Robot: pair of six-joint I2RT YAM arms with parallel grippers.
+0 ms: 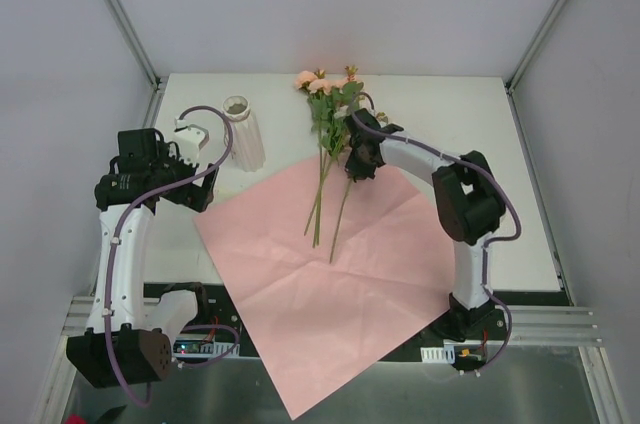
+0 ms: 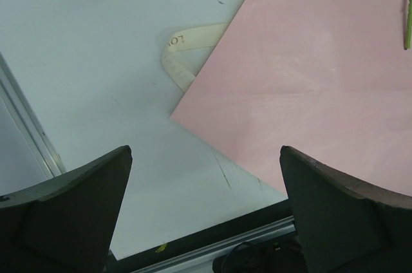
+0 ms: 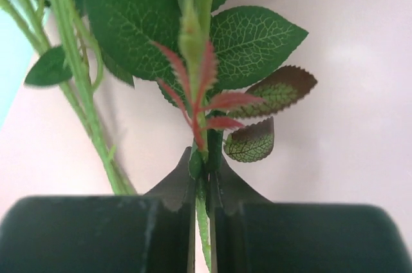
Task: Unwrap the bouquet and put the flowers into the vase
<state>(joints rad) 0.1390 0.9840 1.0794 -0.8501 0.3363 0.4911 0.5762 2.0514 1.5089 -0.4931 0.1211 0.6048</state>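
My right gripper (image 3: 205,165) is clamped on a stem of the flowers (image 1: 328,109), just below the red-tinged leaflets. The blooms lie at the table's far edge, stems trailing onto the flat wrapping paper (image 1: 320,284). Left gripper (image 1: 195,187) is spread wide, holding nothing, near the left edge. The vase (image 1: 243,132) stands upright toward the far-left corner. Note: lift straight up so neighbouring stems fall clear, bring the stem vertical, then lower its tip into the narrow mouth.

Vase (image 1: 243,134) — flowers (image 1: 328,116) gap (bare table (image 1: 284,112))
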